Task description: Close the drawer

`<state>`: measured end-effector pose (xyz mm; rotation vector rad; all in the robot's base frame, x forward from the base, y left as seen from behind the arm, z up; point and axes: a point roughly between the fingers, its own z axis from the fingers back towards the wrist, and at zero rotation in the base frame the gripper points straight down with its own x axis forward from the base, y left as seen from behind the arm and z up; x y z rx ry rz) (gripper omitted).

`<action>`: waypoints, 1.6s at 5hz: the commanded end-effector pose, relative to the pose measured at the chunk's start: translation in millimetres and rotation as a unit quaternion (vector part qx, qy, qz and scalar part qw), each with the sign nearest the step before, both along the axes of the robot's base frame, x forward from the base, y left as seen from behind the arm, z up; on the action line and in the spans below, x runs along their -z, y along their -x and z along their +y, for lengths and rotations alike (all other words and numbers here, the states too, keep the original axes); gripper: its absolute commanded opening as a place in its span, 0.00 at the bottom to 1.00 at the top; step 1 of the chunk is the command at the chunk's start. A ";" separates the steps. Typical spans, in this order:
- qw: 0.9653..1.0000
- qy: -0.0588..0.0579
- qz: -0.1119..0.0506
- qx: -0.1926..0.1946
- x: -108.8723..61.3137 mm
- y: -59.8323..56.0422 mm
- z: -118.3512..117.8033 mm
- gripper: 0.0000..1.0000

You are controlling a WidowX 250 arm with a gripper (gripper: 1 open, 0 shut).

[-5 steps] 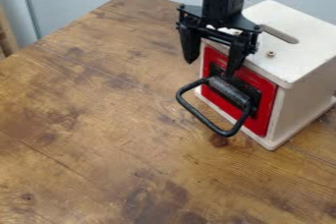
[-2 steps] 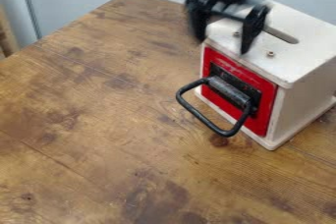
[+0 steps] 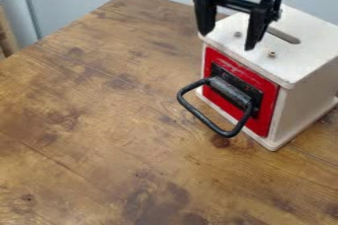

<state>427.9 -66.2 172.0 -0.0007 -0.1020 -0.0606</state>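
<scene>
A red drawer front [image 3: 262, 84] is seen set into the front face of a cream-white box [image 3: 297, 68], which is placed at the right side of a wooden table [image 3: 113, 106]. The drawer appears to be seated in the box, its face roughly in line with the casing; whether it is fully shut cannot be told. A black bracket [image 3: 232, 91] is mounted on the drawer front, and from it a large black loop handle [image 3: 196, 112] is extended outward and down, over the tabletop.

The black gripper [image 3: 228, 26] is held above the box, near its top front edge and apart from the handle. Its two fingers are spread wide and pointed downward, and nothing is gripped between them. Small round fittings and a dark-edged slot [image 3: 283, 36] are visible on the box's top. A pale wall [image 3: 119, 0] is seen behind the table.
</scene>
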 end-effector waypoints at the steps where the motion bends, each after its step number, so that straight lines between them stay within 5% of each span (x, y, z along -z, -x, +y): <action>1: 0.998 0.007 -0.054 -0.016 -45.3 12.8 19.9 1.00; 4: 0.998 0.007 -0.058 -0.027 -47.0 27.5 37.0 1.00; 8: 0.999 0.004 -0.032 -0.023 -25.2 23.7 43.6 1.00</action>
